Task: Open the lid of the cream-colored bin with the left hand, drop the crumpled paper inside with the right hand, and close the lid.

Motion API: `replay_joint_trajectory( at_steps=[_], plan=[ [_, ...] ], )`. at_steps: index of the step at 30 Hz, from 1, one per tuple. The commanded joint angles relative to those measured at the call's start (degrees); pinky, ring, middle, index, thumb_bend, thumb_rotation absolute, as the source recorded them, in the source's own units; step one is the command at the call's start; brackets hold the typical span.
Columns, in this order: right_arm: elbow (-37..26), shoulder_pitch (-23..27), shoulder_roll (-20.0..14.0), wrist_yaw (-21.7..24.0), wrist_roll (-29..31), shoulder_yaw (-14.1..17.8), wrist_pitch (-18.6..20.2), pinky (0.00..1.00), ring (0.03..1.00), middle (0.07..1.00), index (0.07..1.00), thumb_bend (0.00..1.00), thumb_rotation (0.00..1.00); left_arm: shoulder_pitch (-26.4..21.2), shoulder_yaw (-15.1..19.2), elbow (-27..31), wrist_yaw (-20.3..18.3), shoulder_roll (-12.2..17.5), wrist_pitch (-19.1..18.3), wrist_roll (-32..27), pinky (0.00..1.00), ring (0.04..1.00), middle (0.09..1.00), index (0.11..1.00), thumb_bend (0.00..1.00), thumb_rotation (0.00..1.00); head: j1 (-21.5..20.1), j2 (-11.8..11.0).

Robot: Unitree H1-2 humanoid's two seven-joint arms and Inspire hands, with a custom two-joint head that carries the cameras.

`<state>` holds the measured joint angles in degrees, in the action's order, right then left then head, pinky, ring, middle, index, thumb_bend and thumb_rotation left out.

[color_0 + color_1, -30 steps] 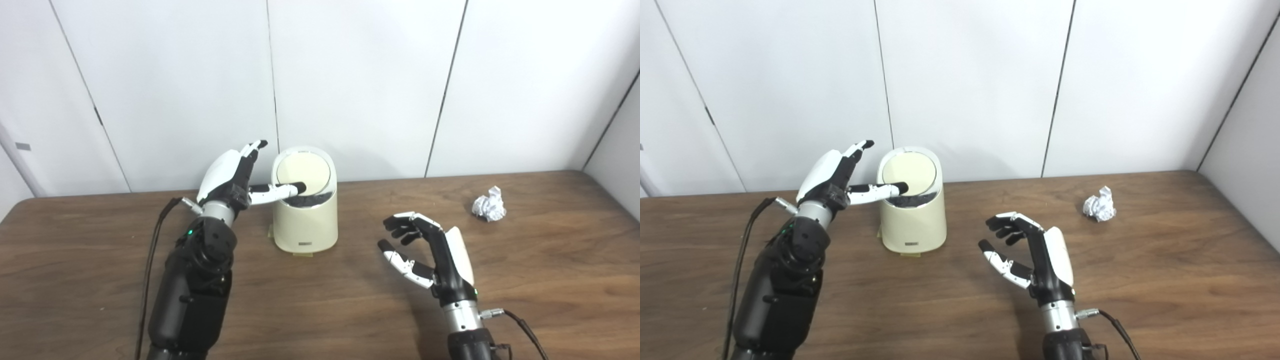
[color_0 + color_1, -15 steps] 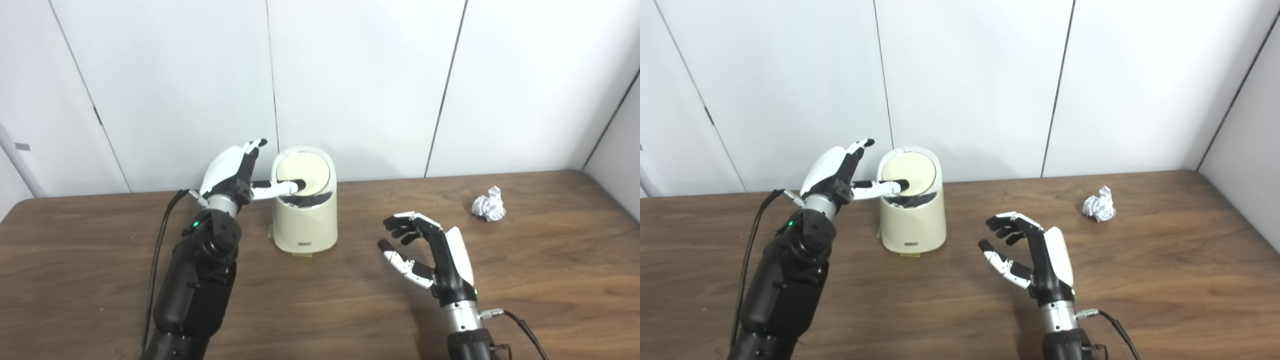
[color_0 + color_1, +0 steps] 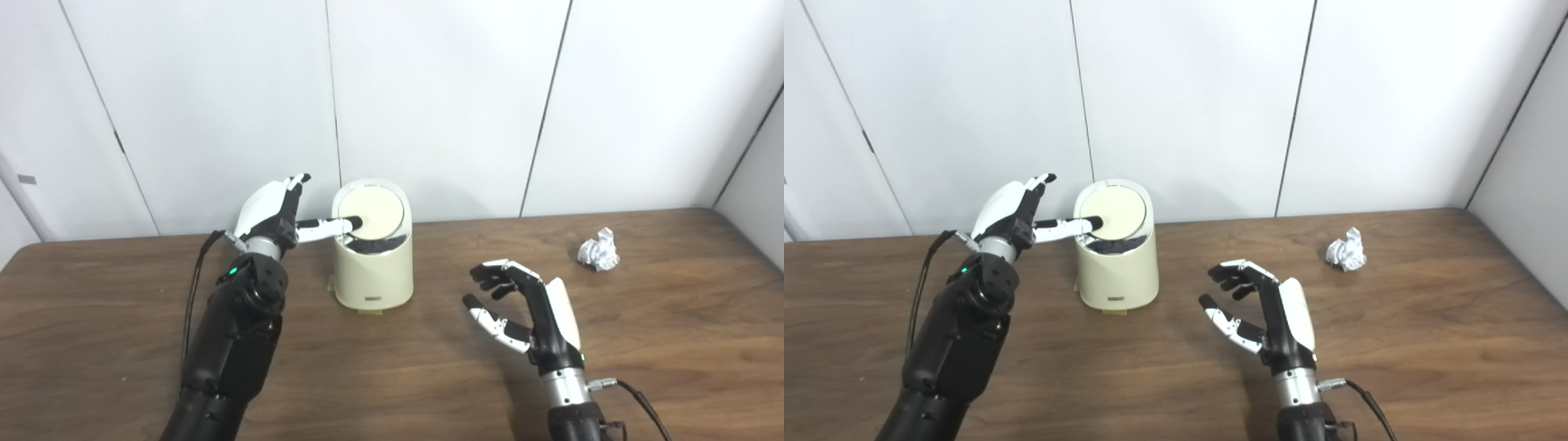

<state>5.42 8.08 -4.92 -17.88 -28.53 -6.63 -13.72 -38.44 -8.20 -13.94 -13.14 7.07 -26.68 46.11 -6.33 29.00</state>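
The cream-colored bin (image 3: 372,272) stands near the back of the table, left of centre. Its round lid (image 3: 372,206) is shut, with a dark, shiny strip along its front edge. My left hand (image 3: 272,215) is just left of the bin, fingers apart, with one fingertip touching the lid's left side. The crumpled paper (image 3: 599,249) lies at the back right of the table. My right hand (image 3: 527,309) hovers open over the table's middle right, well short of the paper, holding nothing.
A brown wooden table (image 3: 392,367) spans the view, with white wall panels (image 3: 441,98) right behind the bin. Cables trail from both wrists.
My left hand has drawn back to the left, its fingertip sliding from the lid's lower middle to its left side. The right hand and the paper have not moved.
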Motion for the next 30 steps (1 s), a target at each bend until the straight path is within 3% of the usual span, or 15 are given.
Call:
replay_joint_trajectory(
  at_steps=[1,30],
  plan=[
    [3.5,-1.9,0.2,-0.8,-1.1,-0.4,-0.7,0.48,0.574,0.606,0.595,0.25,0.26,-3.6,-0.2,0.0,1.9,0.6,-0.2,0.0,1.00,1.000,1.000,1.000,0.89,0.54,-0.1,0.2],
    [3.8,-1.5,0.3,-1.0,-1.2,-0.7,-0.7,0.47,0.572,0.605,0.596,0.24,0.26,-4.1,-1.4,-0.7,2.4,0.3,-0.2,0.4,1.00,1.000,1.000,1.000,0.92,0.54,-0.2,0.1]
  ],
)
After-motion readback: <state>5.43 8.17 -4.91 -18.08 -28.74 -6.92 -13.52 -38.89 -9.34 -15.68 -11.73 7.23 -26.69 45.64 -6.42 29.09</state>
